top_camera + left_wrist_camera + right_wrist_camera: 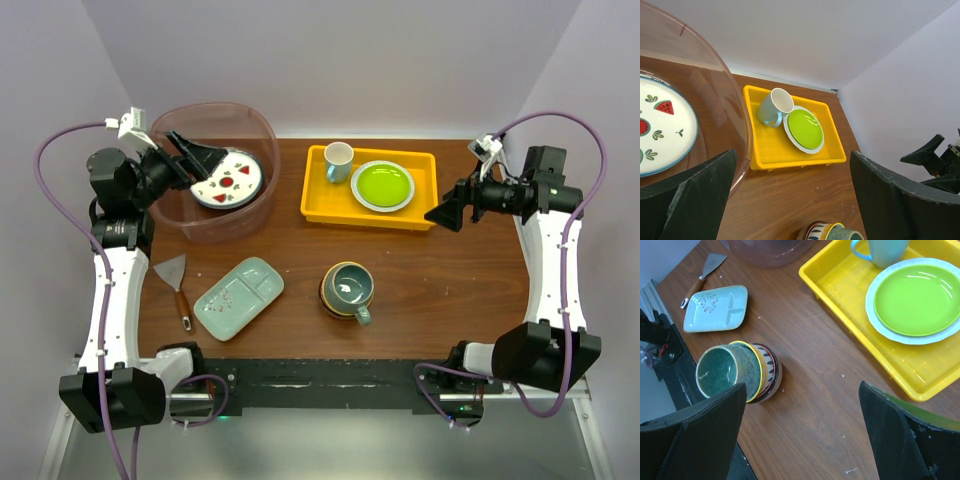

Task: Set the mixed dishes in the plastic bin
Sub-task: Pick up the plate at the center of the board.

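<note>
A: While the left gripper point(205, 160) hung over the plastic bin point(262, 130), how were its jaws?
B: Spread, empty. One plate point(228, 180) lay inside the bin; divided tray point(238, 297) and mug point(350, 288) sat outside, in front. Well right of the bin, the right gripper point(445, 213): spread likewise.

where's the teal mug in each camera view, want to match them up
Top external: teal mug at the front centre of the table, nested in stacked bowls.
Left wrist: bottom edge, only part of the mug shows.
Right wrist: left of centre, in the bowls.
Shared landmark: yellow tray, in all three views.
</note>
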`<state>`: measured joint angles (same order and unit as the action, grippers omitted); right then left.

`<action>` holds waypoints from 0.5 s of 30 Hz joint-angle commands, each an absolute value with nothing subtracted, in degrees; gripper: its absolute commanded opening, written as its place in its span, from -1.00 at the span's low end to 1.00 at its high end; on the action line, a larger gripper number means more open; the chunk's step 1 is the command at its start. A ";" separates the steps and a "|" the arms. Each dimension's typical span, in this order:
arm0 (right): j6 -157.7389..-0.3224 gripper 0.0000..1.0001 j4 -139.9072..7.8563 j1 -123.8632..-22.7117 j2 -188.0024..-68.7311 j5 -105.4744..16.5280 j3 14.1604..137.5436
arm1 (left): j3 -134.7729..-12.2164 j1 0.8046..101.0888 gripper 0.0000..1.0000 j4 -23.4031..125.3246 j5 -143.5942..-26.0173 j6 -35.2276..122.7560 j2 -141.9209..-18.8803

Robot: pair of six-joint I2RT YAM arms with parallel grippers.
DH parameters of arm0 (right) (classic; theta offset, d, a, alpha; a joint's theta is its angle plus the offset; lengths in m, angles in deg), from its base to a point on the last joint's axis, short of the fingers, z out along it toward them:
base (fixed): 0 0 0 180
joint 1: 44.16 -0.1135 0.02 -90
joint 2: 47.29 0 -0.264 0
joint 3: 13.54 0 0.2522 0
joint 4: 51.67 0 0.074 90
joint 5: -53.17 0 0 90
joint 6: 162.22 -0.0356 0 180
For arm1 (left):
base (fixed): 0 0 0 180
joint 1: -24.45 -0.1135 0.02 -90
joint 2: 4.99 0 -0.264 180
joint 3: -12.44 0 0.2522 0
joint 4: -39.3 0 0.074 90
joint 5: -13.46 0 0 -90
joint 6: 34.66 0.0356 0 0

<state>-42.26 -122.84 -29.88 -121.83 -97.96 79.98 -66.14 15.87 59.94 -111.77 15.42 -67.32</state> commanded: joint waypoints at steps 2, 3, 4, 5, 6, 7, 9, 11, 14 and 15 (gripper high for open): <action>-40.14 0.96 -124.66 -29.83 -121.99 -99.94 83.18 | -68.47 15.57 1.00 56.76 -114.07 13.86 -65.99; -39.70 0.96 -124.93 -29.83 -122.17 -99.94 83.36 | -68.56 15.57 1.00 56.67 -114.16 13.77 -65.99; -39.70 0.96 -125.11 -29.83 -122.34 -99.85 83.62 | -68.65 15.66 1.00 56.58 -114.25 13.68 -65.99; -39.44 0.96 -125.19 -29.75 -122.43 -99.94 83.71 | -68.65 15.66 1.00 56.67 -114.25 13.68 -65.99; -39.43 0.96 -125.28 -29.83 -122.43 -100.02 83.80 | -68.65 15.66 1.00 56.58 -114.25 13.68 -65.90; -39.43 0.96 -125.37 -29.83 -122.52 -100.03 83.80 | -68.65 15.75 1.00 56.58 -114.34 13.60 -65.90; -39.34 0.97 -125.28 -29.83 -122.52 -100.11 83.89 | -68.65 15.75 1.00 56.49 -114.34 13.60 -65.82; -39.35 0.97 -125.28 -29.83 -122.70 -100.11 83.89 | -68.65 15.66 1.00 56.58 -114.42 13.51 -65.81; -39.26 0.97 -125.46 -29.83 -122.61 -100.03 83.89 | -68.74 15.66 1.00 56.58 -114.43 13.51 -65.90; -39.26 0.97 -125.46 -29.83 -122.70 -100.11 83.89 | -68.74 15.75 1.00 56.58 -114.60 13.51 -65.90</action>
